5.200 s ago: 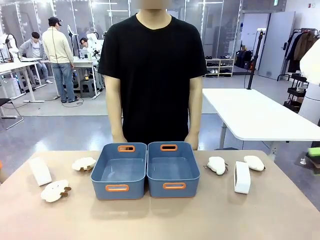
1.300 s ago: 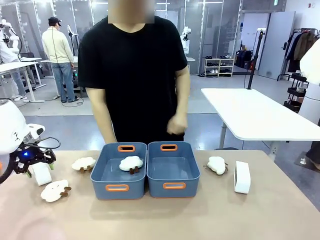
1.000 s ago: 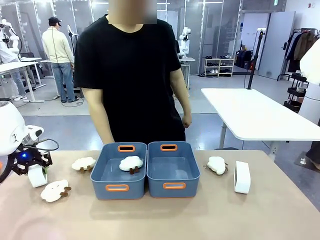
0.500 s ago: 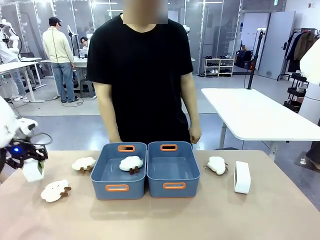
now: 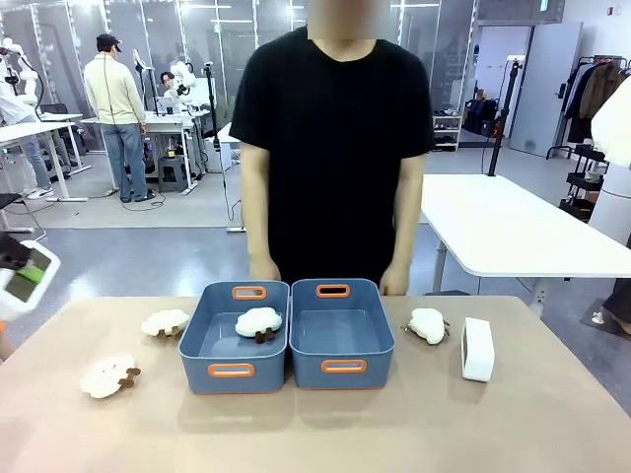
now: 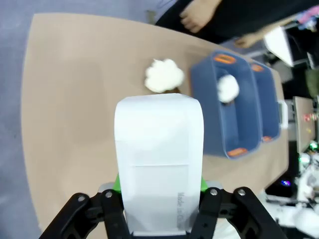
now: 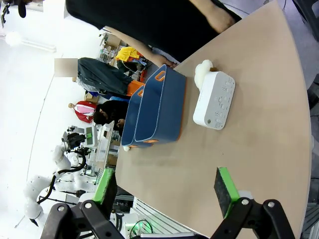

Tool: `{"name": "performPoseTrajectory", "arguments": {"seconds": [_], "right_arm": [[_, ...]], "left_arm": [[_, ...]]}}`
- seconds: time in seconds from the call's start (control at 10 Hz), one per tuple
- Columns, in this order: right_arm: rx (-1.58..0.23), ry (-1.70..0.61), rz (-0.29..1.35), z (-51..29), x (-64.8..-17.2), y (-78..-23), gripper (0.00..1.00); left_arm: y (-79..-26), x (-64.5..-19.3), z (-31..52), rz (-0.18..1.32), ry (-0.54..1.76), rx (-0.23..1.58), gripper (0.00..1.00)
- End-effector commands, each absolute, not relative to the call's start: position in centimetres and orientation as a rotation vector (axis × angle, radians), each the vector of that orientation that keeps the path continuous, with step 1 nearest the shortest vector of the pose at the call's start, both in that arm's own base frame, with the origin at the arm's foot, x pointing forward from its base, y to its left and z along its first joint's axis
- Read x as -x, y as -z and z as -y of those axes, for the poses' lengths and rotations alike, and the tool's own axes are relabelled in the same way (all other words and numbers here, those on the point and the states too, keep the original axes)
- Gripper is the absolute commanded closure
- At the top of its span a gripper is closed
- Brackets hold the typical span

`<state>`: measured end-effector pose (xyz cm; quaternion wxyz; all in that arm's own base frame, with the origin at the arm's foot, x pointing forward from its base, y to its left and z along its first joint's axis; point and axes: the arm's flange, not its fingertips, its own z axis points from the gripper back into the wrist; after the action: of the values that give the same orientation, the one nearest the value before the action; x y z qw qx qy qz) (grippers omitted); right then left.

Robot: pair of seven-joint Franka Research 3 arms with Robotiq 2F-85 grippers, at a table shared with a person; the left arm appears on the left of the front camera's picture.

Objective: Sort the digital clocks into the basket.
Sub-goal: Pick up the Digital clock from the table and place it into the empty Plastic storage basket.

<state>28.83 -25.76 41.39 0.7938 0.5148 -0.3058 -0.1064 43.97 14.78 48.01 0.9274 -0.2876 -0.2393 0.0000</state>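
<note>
Near the front view's far left edge, a small white rounded plastic digital clock [image 5: 18,283] hangs above the tan worktop [image 5: 394,424], and a second white clock [image 5: 477,349] stands right of two blue-grey rectangular plastic baskets [image 5: 311,374]. From the left wrist, the left tool [image 6: 159,186] pinches the lifted clock between green pads [image 6: 118,183]. From the right wrist, the right tool [image 7: 164,191] is spread wide, well apart from the second clock.

A large open robotics laboratory: pale grey polished floor [image 5: 128,246], tall glass partition walls [image 5: 59,44], a long white work table [image 5: 513,232], a person in a cream jacket [image 5: 116,99] standing by a cluttered equipment bench [image 5: 163,125], and a metal clothes rack [image 5: 595,94] hung with jackets.
</note>
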Motion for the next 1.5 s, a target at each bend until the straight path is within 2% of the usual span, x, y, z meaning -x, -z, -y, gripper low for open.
{"name": "performPoseTrajectory", "arguments": {"seconds": [0.0, 0.4, 0.6, 0.7, 0.9, 1.1, 1.2, 1.4], "right_arm": [[-1.113, 0.225, 0.656, 25.7, -28.7, -41.4, 0.00], [-1.113, 0.225, 0.656, 25.7, -28.7, -41.4, 0.00], [-1.113, 0.225, 0.656, 25.7, -28.7, -41.4, 0.00], [-1.113, 0.225, 0.656, 25.7, -28.7, -41.4, 0.00], [-1.113, 0.225, 0.656, 25.7, -28.7, -41.4, 0.00], [-1.113, 0.225, 0.656, 25.7, -28.7, -41.4, 0.00], [-1.113, 0.225, 0.656, 25.7, -28.7, -41.4, 0.00], [-1.113, 0.225, 0.656, 25.7, -28.7, -41.4, 0.00]], "left_arm": [[-46.9, -43.1, -15.9, 0.470, 0.050, 0.739, 0.97], [-47.6, -39.2, -6.9, 0.481, 0.172, 0.868, 0.97], [-47.6, -37.0, -3.0, 0.523, 0.211, 0.833, 0.97], [-47.9, -35.9, -3.2, 0.495, 0.214, 0.825, 0.97], [-49.0, -34.1, -6.7, 0.511, 0.205, 0.829, 0.97], [-51.4, -30.1, -14.1, 0.601, 0.181, 0.882, 0.97], [-52.7, -26.9, -18.7, 0.705, 0.137, 0.883, 0.97], [-52.9, -25.2, -23.8, 0.793, -0.006, 0.931, 0.97]]}}
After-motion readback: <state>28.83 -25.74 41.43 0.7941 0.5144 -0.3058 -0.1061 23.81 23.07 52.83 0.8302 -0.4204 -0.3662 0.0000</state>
